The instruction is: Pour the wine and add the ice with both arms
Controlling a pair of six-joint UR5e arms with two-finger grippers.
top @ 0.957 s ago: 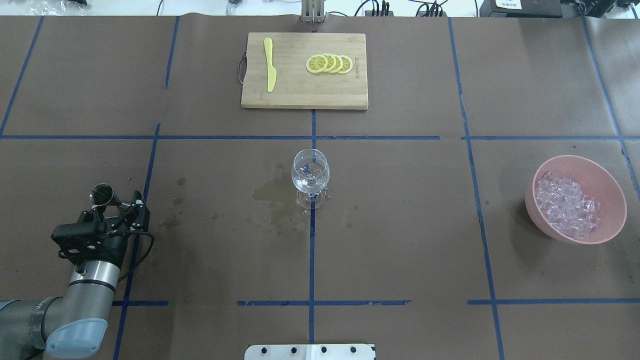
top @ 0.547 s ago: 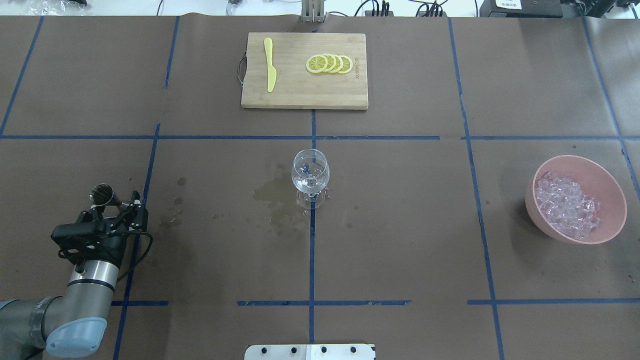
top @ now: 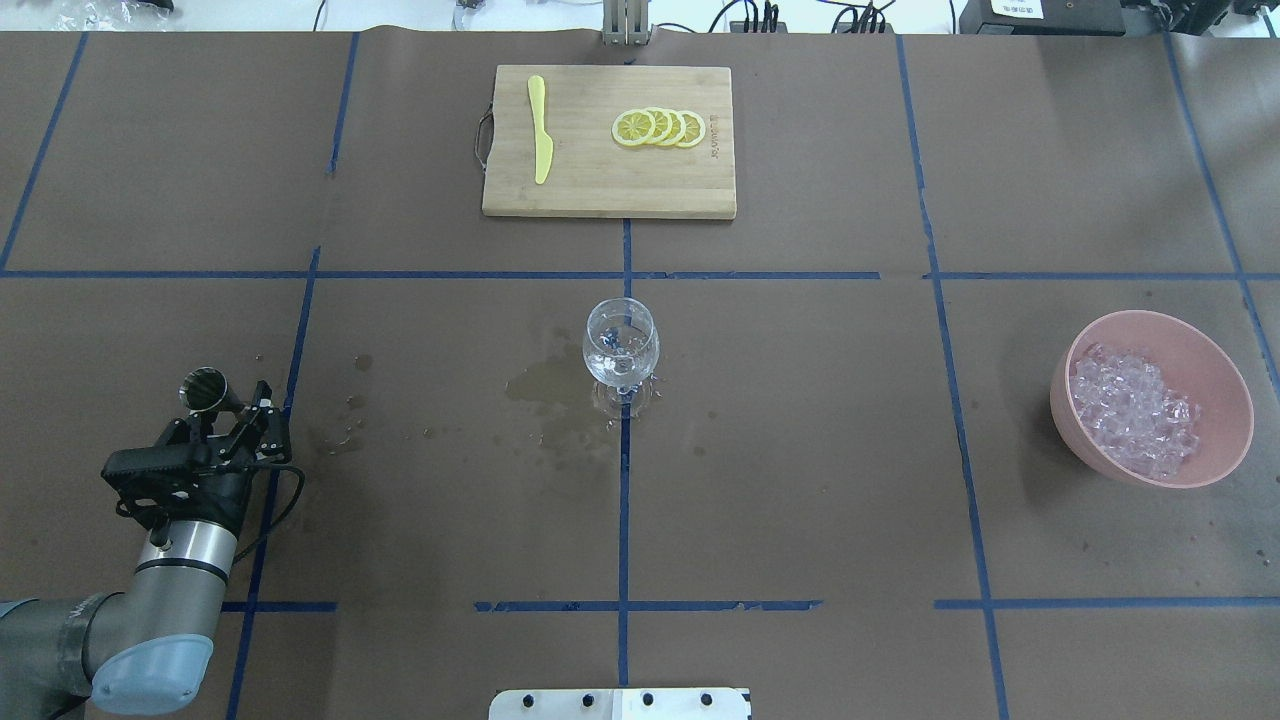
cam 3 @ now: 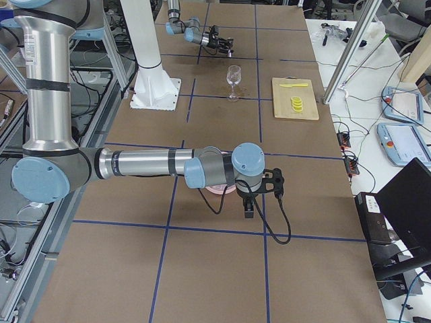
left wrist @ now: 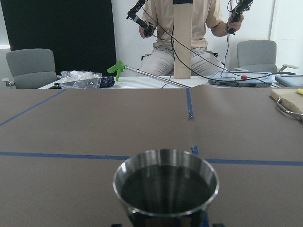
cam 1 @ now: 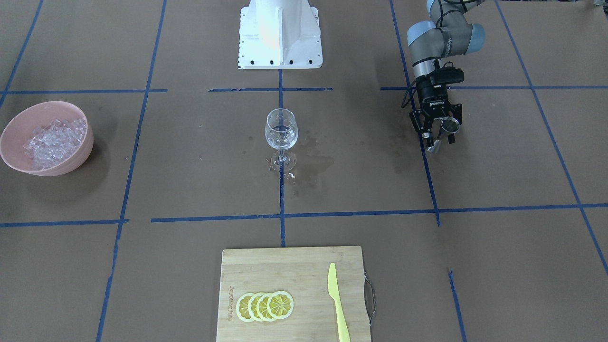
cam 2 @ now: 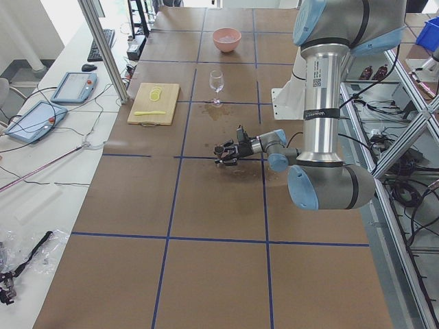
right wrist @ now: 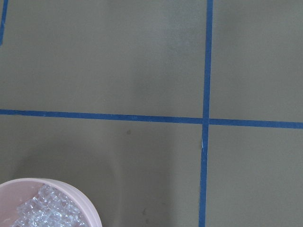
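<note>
I'm seeing the left pincer [top: 232, 408] sitting low over the brown paper-covered counter [top: 800, 450], well left of centre. Its fingers are closing around the waist of the small shiny steel hourglass measuring cup [top: 204, 385]. The wine [top: 620, 368], a little clear liquid, is resting in the clear stemmed wine glass [top: 620, 345] at mid-counter, with wet patches lying around its foot. The glassy ice cubes [top: 1135, 415] are lying heaped in the round pink bowl [top: 1225, 380] far right. The right pincer [cam 3: 262, 192] is hanging over that bowl; I cannot tell how far it is open.
</note>
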